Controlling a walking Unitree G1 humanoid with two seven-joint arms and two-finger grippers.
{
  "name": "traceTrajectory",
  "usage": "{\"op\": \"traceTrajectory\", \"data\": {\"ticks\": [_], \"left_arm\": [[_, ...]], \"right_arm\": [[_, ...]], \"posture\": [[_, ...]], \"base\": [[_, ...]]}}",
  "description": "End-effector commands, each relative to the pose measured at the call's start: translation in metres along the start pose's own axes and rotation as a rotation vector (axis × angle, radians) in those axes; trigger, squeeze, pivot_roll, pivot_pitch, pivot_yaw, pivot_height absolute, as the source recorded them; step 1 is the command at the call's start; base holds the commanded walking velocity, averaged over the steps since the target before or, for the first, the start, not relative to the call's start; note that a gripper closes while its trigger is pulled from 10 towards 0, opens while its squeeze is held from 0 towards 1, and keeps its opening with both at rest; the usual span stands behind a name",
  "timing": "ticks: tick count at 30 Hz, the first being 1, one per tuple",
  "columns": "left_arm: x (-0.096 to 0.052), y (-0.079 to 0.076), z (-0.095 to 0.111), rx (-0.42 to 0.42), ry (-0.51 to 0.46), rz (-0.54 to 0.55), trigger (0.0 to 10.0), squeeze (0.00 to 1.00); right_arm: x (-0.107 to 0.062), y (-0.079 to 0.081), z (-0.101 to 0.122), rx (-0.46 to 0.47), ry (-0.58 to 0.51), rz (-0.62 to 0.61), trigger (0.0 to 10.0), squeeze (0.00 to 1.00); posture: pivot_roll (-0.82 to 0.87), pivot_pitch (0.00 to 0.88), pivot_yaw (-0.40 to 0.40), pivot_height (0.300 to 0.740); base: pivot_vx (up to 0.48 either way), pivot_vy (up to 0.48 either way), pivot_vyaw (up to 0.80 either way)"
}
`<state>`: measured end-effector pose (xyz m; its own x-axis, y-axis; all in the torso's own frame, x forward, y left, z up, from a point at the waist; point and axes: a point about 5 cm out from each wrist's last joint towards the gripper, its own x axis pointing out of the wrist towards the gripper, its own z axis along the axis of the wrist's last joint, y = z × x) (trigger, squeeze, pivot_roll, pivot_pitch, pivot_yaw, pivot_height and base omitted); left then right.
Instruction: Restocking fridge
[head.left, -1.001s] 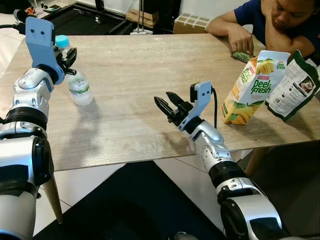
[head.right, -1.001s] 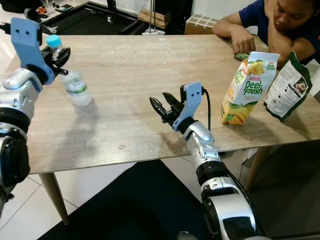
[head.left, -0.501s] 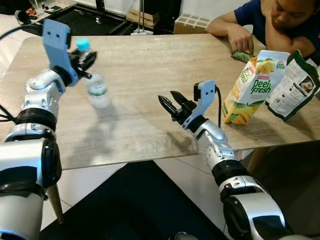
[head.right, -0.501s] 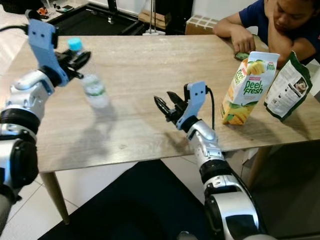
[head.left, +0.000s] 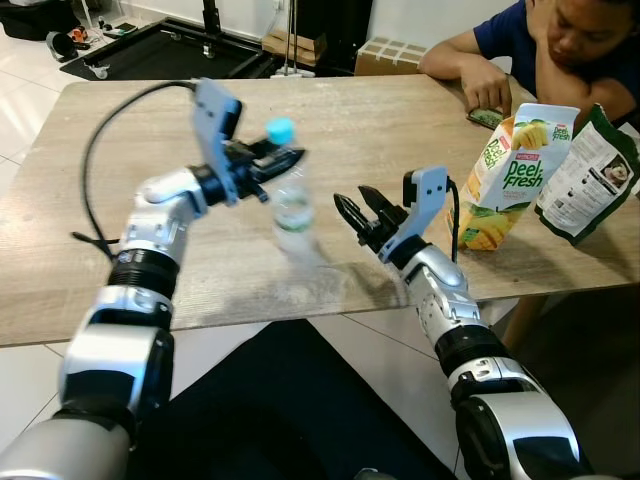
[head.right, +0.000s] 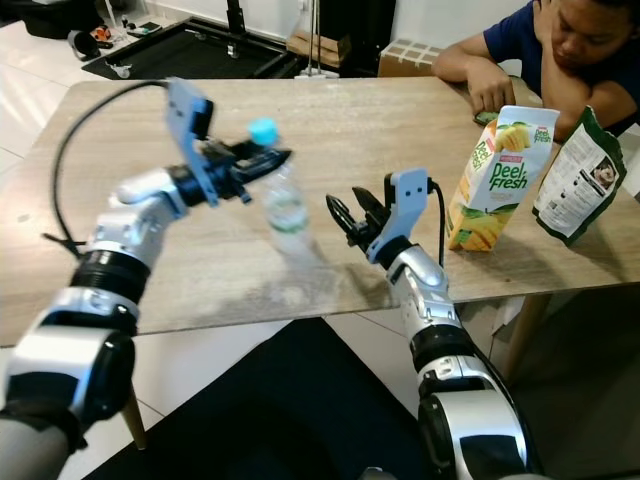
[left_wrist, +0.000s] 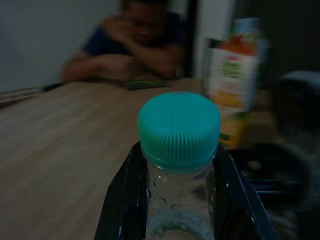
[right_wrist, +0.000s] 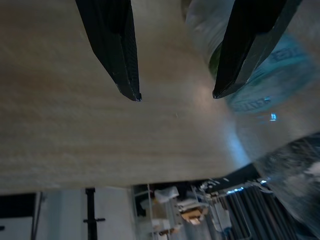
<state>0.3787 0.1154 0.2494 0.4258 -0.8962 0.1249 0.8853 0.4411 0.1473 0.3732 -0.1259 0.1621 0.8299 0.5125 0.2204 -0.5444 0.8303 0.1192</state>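
Observation:
A clear water bottle (head.left: 292, 205) with a teal cap (left_wrist: 179, 128) hangs upright above the wooden table (head.left: 90, 260). My left gripper (head.left: 283, 157) is shut on its neck just under the cap. My right gripper (head.left: 352, 207) stands open a short way to the bottle's right, fingers pointing toward it; the bottle's label (right_wrist: 260, 85) shows blurred past one fingertip (right_wrist: 225, 90) in the right wrist view. A Peel Fresh juice carton (head.left: 508, 172) stands at the table's right side.
A green and white pouch (head.left: 588, 175) leans beside the carton near the table's right edge. A person leans on the far right corner with a hand near a small green thing (head.left: 486, 116). Dark floor lies below the front edge.
My left gripper has carried the bottle rightward across the table, from the far left to near the middle, close to my right gripper. The right gripper stayed open.

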Motion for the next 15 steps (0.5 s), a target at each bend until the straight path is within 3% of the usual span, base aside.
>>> {"op": "traceTrajectory", "data": {"ticks": [1, 9, 10, 12, 13, 15], "left_arm": [[-0.0001, -0.0164, -0.0437, -0.137, 0.159, -0.060, 0.0, 0.00], [-0.0021, -0.0207, -0.0462, -0.107, 0.206, -0.085, 0.0, 0.00], [-0.0045, -0.0200, -0.0464, -0.092, 0.223, -0.077, 1.3, 0.00], [-0.0045, -0.0200, -0.0464, -0.092, 0.223, -0.077, 1.3, 0.00], [-0.0067, -0.0199, -0.0462, -0.080, 0.236, -0.074, 3.4, 0.00], [-0.0067, -0.0199, -0.0462, -0.080, 0.236, -0.074, 3.4, 0.00]], "right_arm": [[-0.0059, -0.0057, -0.0011, -0.021, 0.004, -0.023, 10.0, 0.00], [-0.0084, -0.0098, -0.0008, -0.025, 0.006, -0.043, 10.0, 0.00], [-0.0079, -0.0100, -0.0006, -0.027, 0.006, -0.046, 10.0, 0.00], [-0.0079, -0.0100, -0.0006, -0.027, 0.006, -0.046, 10.0, 0.00], [-0.0075, -0.0100, -0.0005, -0.028, 0.007, -0.048, 10.0, 0.00], [-0.0075, -0.0100, -0.0005, -0.028, 0.007, -0.048, 10.0, 0.00]], "posture": [[-0.10, 0.124, -0.011, 0.740], [-0.10, 0.120, -0.007, 0.740], [-0.09, 0.119, -0.009, 0.740], [-0.09, 0.119, -0.009, 0.740], [-0.09, 0.119, -0.009, 0.740], [-0.09, 0.119, -0.009, 0.740]], "base": [[0.000, 0.000, 0.00], [0.000, 0.000, 0.00], [0.000, 0.000, 0.00], [0.000, 0.000, 0.00], [0.000, 0.000, 0.00], [0.000, 0.000, 0.00]]}}
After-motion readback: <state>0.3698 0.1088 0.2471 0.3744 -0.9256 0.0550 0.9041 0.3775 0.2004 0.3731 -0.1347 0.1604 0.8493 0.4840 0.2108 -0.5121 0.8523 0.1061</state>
